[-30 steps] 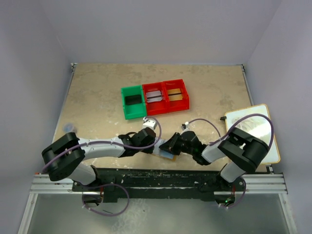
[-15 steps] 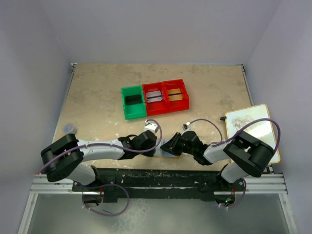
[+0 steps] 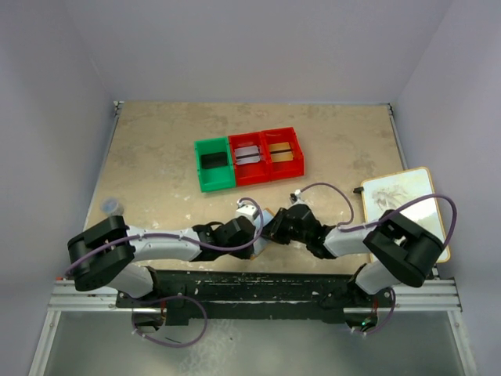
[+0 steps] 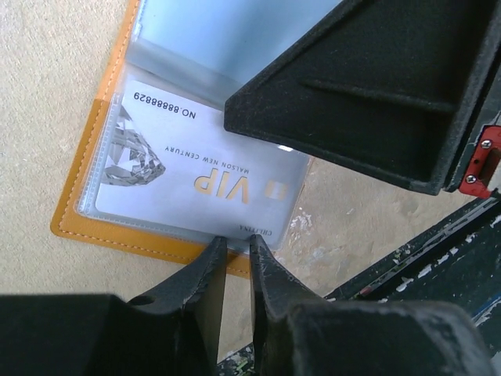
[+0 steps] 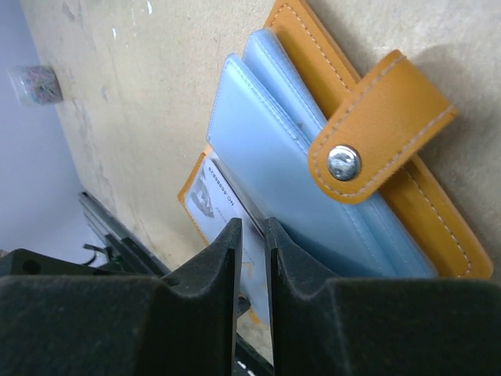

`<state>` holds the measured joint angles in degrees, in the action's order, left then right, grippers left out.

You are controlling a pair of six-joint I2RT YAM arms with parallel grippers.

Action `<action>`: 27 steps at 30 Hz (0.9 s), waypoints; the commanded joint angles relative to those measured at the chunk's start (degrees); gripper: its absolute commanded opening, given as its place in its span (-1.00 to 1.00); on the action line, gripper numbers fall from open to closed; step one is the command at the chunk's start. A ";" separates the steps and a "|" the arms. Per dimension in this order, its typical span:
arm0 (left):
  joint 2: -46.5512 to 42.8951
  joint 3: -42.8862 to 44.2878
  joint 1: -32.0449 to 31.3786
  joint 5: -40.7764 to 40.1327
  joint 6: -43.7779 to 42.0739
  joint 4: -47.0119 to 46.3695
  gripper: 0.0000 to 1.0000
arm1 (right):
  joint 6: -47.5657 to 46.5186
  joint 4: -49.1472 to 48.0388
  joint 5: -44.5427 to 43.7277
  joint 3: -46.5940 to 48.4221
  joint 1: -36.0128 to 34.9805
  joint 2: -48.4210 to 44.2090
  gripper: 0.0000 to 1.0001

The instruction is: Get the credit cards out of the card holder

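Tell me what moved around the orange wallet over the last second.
The left pincer slid right and nearer the near edge of the beige table; its tips now sit at the edge of the silver VIP card in the orange-tan leather bifold wallet. The right pincer shifted slightly farther in, meeting it. Grip unclear. Red and green plastic bins and white tan-edged board stayed put.

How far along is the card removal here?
Done: a grey card and a gold card lie in the red bins. In hand: left end effector straddles the VIP card, still pocketed in the card holder; right end effector at its blue pockets. Left: pulling it out.
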<state>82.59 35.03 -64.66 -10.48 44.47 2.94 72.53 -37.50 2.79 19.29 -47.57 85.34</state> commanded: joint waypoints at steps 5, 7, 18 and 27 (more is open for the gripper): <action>1.45 0.15 -0.07 -7.93 2.55 4.73 -0.71 | -8.37 5.88 7.71 1.49 -0.90 -1.99 -0.61; 1.47 0.36 -0.05 -9.81 3.15 5.97 -0.71 | -7.33 2.18 8.89 -0.80 -0.87 -3.66 -0.63; 1.91 0.51 1.03 -9.98 3.26 5.12 -0.70 | -3.58 -5.91 10.87 -3.16 -0.86 -2.15 -0.66; 2.94 1.56 0.98 -9.80 2.78 6.50 -0.71 | -1.39 -15.58 11.20 -1.88 -1.03 5.53 -0.85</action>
<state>82.70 36.45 -64.45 -17.98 48.47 7.81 69.87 -48.77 7.51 15.79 -47.03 89.08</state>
